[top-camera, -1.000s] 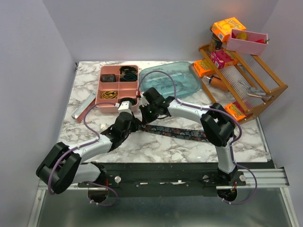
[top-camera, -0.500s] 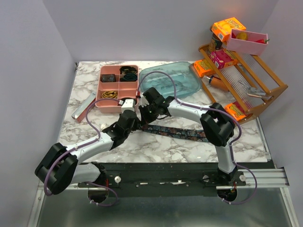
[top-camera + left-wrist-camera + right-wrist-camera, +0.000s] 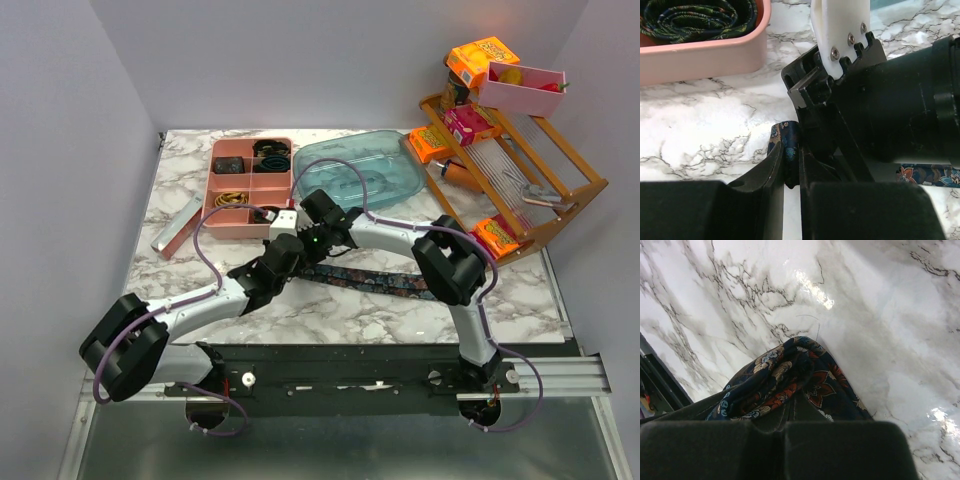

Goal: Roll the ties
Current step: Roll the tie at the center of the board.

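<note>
A dark navy floral tie (image 3: 385, 281) lies stretched across the marble table, running right from where the two grippers meet. My left gripper (image 3: 283, 250) is shut on the tie's end, a narrow fold of the tie (image 3: 788, 145) pinched between its fingers. My right gripper (image 3: 310, 243) is shut on a bunched fold of the same tie (image 3: 790, 375) right beside the left one; the right gripper's black body covers the right part of the left wrist view. Rolled ties (image 3: 695, 15) sit in the pink tray (image 3: 250, 185).
A blue clear tub (image 3: 362, 168) stands behind the grippers. A wooden rack (image 3: 520, 180) with snack packets is at the back right, a pink bin (image 3: 522, 87) on top. A grey bar (image 3: 176, 227) lies left of the pink tray.
My left gripper has risen a little. The right gripper has shifted slightly. The tie's left end has gathered between them.
</note>
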`<action>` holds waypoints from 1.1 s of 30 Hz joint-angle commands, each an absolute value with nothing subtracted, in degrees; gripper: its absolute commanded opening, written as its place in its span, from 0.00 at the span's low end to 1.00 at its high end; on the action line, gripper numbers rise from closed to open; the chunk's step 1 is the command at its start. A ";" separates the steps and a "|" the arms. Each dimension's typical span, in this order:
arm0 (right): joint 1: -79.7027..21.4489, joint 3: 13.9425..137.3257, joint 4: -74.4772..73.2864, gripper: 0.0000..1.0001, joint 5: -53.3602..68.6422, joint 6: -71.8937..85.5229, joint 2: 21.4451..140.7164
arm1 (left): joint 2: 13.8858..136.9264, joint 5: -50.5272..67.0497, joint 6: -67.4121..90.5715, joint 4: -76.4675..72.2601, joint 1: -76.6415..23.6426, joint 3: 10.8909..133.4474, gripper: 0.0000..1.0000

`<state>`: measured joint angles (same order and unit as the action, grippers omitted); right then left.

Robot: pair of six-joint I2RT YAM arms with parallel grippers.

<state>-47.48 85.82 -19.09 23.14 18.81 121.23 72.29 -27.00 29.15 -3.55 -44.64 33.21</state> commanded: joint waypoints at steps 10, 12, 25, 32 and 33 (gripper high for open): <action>-47.29 85.26 -13.28 0.01 27.42 22.50 123.05 | 74.97 -31.20 28.56 -2.99 -46.32 35.24 0.00; -46.58 84.64 -11.17 0.01 29.78 23.63 122.70 | 75.50 -32.42 28.30 -1.59 -46.75 35.77 0.00; -44.12 79.46 -8.61 0.01 31.46 21.80 118.40 | 81.73 -37.17 28.56 2.72 -49.66 38.49 0.00; -43.77 78.40 -17.82 0.01 23.30 18.11 114.18 | 83.93 -37.53 29.88 2.46 -51.06 39.02 0.00; -43.77 78.22 -19.06 0.01 20.25 17.41 113.04 | 84.28 -37.36 29.97 2.46 -51.06 39.11 0.00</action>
<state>-43.97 79.09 -13.04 28.05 20.73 118.04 82.83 -35.59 28.45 0.99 -50.41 38.04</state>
